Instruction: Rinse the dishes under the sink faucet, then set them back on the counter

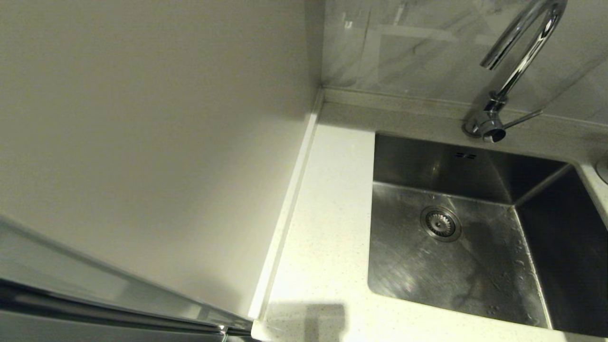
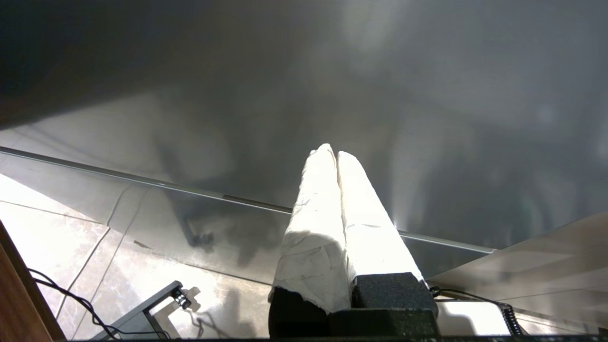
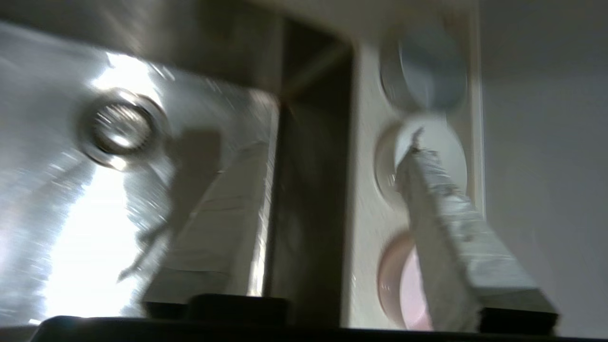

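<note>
Three bowls (image 3: 418, 156) sit beside the sink (image 3: 142, 142); right gripper (image 3: 332, 175) fingers apart, holding nothing; left gripper (image 2: 336, 154) fingers together.

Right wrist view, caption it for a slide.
Open right gripper above sink edge, three bowls lined along counter.

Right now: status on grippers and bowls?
Right gripper open, empty, over sink edge. Left gripper shut, parked. Three bowls in a row on counter. Nothing in the way.
</note>
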Controlling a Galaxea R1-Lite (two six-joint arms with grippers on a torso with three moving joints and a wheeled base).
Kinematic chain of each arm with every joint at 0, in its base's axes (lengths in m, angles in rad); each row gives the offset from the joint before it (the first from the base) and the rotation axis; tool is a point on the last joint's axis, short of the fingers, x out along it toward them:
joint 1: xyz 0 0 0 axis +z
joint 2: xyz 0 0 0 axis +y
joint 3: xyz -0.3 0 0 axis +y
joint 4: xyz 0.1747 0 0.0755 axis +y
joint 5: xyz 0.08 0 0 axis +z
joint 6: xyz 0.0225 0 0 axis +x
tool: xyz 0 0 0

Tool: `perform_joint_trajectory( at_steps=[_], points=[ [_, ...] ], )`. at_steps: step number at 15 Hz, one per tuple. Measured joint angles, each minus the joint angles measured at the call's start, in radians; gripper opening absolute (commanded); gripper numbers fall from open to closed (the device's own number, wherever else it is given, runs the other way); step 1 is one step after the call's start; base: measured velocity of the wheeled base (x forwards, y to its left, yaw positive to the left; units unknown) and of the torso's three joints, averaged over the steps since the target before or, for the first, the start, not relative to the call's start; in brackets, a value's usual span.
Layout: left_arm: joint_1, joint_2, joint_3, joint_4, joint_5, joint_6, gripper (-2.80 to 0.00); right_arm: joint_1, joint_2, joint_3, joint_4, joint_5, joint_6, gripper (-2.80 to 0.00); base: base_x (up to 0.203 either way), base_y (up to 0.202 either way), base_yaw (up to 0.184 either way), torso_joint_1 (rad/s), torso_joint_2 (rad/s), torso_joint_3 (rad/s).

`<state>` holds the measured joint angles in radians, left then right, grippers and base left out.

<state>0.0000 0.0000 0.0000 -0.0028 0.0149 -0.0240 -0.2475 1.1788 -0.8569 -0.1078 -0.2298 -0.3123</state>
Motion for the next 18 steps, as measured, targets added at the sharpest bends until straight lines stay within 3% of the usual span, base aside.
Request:
perform_joint_trajectory(
  at_steps=[2,5,9,15,18],
  points=[
    [0.000,0.000,0.000,0.000,0.000,0.000,-2.80,0.098,-0.075,-0.004,-0.001,-0.020,0.001,-2.80,0.000,0.000,0.000,0.000,0.00,0.000],
    [0.000,0.000,0.000,0.000,0.000,0.000,-2.80,0.163,-0.211,0.083,0.001,-0.028,0.038,-2.80,0.000,0.000,0.000,0.000,0.00,0.000],
    [0.000,0.000,0.000,0.000,0.000,0.000,-2.80,0.184,-0.429,0.286,0.001,-0.023,0.096,-2.80,0.000,0.000,0.000,0.000,0.00,0.000],
    [0.000,0.000,0.000,0.000,0.000,0.000,-2.80,0.191,-0.811,0.721,-0.017,0.019,0.158,-2.80,0.000,0.000,0.000,0.000,0.00,0.000],
    [0.000,0.000,0.000,0.000,0.001,0.000,-2.80,0.223,-0.932,0.830,-0.045,0.043,0.216,-2.80,0.000,0.000,0.000,0.000,0.00,0.000]
  ],
)
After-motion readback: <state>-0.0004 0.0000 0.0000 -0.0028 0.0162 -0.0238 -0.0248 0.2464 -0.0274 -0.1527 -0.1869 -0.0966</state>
